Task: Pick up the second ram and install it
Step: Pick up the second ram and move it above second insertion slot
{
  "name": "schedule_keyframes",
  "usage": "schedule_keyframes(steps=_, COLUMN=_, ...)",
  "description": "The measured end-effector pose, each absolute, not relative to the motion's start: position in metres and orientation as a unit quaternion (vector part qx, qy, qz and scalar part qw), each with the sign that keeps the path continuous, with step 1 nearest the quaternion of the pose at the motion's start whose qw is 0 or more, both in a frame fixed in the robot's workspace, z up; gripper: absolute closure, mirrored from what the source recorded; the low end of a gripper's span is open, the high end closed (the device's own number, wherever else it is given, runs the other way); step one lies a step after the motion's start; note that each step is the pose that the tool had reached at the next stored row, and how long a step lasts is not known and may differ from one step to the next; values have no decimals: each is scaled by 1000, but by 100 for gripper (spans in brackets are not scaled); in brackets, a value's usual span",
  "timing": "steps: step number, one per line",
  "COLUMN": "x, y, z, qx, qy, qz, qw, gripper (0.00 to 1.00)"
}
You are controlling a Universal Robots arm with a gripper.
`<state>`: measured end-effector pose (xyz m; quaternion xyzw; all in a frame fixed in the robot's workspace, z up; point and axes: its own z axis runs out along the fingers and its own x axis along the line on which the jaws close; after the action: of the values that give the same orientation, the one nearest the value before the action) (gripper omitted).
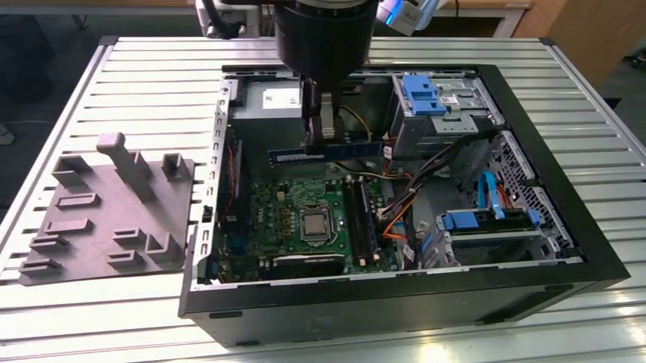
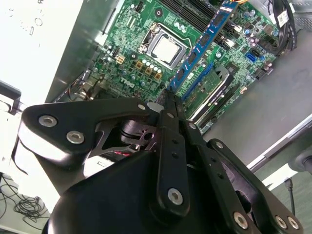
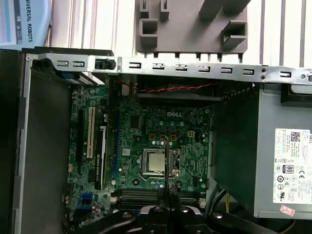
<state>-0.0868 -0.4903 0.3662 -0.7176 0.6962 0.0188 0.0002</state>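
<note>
**Exterior view: the pincer (image 1: 324, 140) holds the second ram (image 1: 353, 150) over the open case**

You see the slatted metal table (image 1: 131, 68) carrying everything. On it lies the black computer case (image 1: 404, 295), its side open to you. Just beside the case, at the exterior view's left, sits a grey moulded tray (image 1: 111, 219).

Inside the case, the grey power-supply box (image 1: 265, 98) is at the far end. The green motherboard (image 1: 287, 204) lies nearer to the camera, with the silver processor (image 1: 315, 224) near its middle. The long black slots (image 1: 361, 215) run along the motherboard's side toward the exterior view's right.

The second ram is up in the air and touches no slot. In the exterior view it hangs level, between the power-supply box and the motherboard. In the second wrist view you see it as a blue strip (image 2: 202, 44) that reaches out from the fingertips above the motherboard (image 2: 141, 53).

The pincer is clenched on the second ram. Its two fingers (image 2: 168, 105) press together on the stick's edge.
</note>
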Motion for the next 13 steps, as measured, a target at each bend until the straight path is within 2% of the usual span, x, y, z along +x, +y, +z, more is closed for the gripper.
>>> schedule_keyframes(steps=13, x=-84, y=-490, z=356, qx=-714, qy=699, qz=20, qw=-1, gripper=89)
